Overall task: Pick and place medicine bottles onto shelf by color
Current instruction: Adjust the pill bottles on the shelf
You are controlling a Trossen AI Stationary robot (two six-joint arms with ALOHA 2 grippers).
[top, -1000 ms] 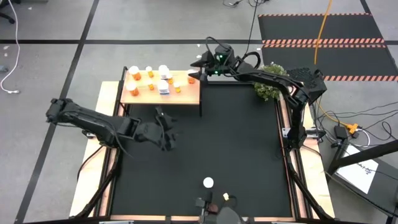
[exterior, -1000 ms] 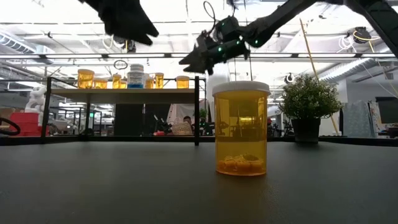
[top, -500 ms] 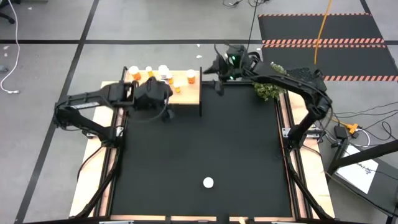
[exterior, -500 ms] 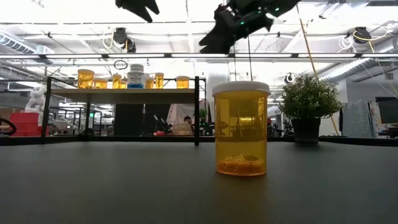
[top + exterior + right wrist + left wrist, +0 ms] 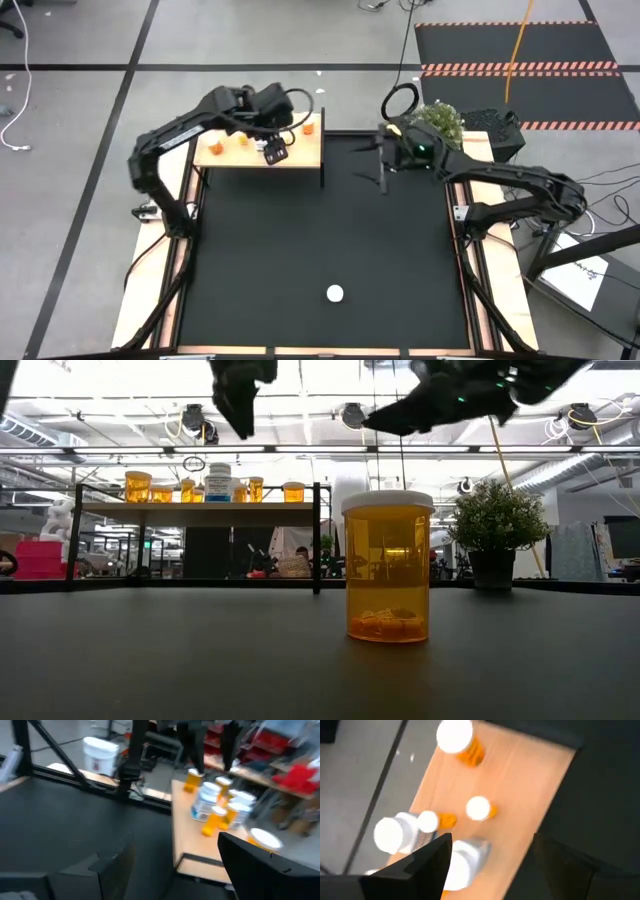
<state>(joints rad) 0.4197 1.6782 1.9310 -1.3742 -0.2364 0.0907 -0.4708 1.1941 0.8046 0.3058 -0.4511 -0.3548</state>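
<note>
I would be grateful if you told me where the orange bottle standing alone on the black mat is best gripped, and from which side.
Grip the orange bottle across its straight cylindrical body, just below the white cap, coming down from above. It stands upright and alone on the black mat, so all sides are open for the fingers.

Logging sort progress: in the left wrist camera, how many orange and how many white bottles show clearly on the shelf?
Orange bottles: 3
White bottles: 2
Total: 5, all on the shelf
</note>
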